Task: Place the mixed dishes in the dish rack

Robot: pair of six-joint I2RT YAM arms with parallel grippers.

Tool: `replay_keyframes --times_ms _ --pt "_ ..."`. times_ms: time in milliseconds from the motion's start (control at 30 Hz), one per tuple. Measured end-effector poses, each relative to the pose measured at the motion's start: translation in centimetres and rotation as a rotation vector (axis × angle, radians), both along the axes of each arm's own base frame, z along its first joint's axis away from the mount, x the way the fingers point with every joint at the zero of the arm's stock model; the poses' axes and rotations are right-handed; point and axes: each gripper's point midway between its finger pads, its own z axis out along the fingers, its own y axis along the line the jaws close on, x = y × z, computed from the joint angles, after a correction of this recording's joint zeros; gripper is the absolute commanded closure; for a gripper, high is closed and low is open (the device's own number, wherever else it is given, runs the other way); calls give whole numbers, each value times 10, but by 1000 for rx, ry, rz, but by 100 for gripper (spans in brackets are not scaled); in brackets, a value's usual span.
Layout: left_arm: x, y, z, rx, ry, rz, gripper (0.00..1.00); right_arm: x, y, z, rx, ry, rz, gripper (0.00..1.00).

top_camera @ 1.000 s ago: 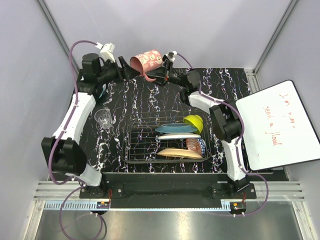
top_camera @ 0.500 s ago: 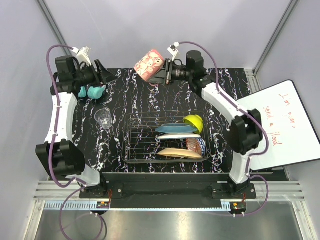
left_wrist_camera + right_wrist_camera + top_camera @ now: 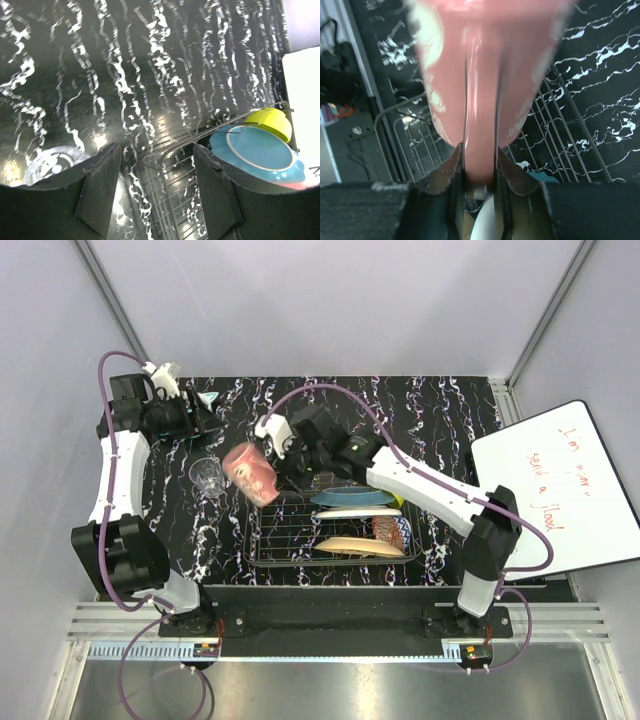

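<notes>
My right gripper [image 3: 281, 462] is shut on the handle of the pink mug [image 3: 248, 472] and holds it tilted above the far left corner of the dish rack [image 3: 268, 540]. In the right wrist view the mug [image 3: 485, 60] fills the top, its handle clamped between the fingers [image 3: 451, 167]. In the rack stand the teal plate [image 3: 350, 498], the white plate [image 3: 360, 511], the tan plate [image 3: 350, 546], the yellow-green bowl [image 3: 388, 483] and the red patterned bowl [image 3: 392, 532]. The clear glass [image 3: 207, 475] stands on the table left of the rack. My left gripper [image 3: 207, 415] is open and empty at the far left.
A whiteboard [image 3: 555, 490] with red writing lies off the table's right edge. A bit of teal [image 3: 208, 398] shows behind the left gripper. The left wrist view shows the glass [image 3: 52, 162], the rack's wires [image 3: 165, 165], the teal plate [image 3: 260, 152] and the bowl [image 3: 270, 120].
My right arm has swung the pink mug from high at the back of the table down and left to over the rack's far left corner. The left arm has shifted slightly.
</notes>
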Motion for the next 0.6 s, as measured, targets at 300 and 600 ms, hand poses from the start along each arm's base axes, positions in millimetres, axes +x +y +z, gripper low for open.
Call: replay_keyframes --times_ms 300,600 --pt "-5 23 -11 1 34 53 38 10 -13 -42 -167 -39 -46 100" --pt "-14 24 -24 -12 62 63 38 15 -11 -64 -201 -14 -67 100"
